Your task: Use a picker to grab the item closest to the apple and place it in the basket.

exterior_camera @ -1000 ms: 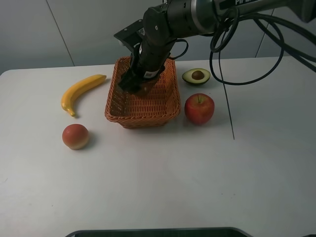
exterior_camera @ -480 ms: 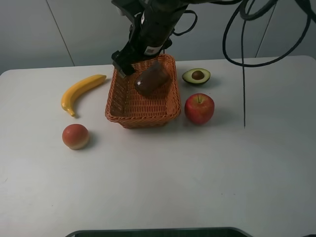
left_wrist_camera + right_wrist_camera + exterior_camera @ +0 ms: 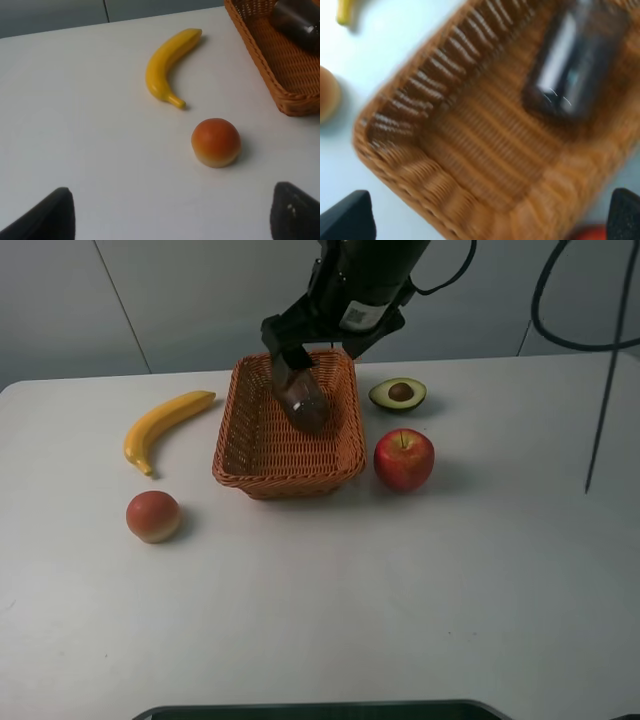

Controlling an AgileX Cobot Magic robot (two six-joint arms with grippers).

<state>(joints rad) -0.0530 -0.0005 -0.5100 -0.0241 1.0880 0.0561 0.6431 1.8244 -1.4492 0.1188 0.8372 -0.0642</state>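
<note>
Surface: white table (image 3: 320,590), matte, evenly lit.
Room: pale grey wall panels (image 3: 180,300) behind basket, thin seams between them.
Basket (image 3: 240,455): orange wicker, rectangular, upright on the table.
Task item: dark brown item (image 3: 303,400), glossy, leaning inside basket, in the part nearest the avocado; type can't be told.
Apple (image 3: 404,459): red, just beside basket, not touching it.
Avocado half (image 3: 398,394): cut side up with the pit showing, near basket, on the apple's side.
Banana (image 3: 160,426): yellow, on the opposite side of basket from the apple.
Peach-like fruit (image 3: 153,516): orange-red, same side of basket as the banana, nearer the camera.
Right gripper (image 3: 489,210): above basket, fingers spread wide, holding nothing; wrist view blurred.
Left gripper (image 3: 172,200): off basket's banana side, above the table, fingers wide apart, empty.
Writing: small white sticker (image 3: 351,313) on right arm over basket, code-like mark, unreadable.
</note>
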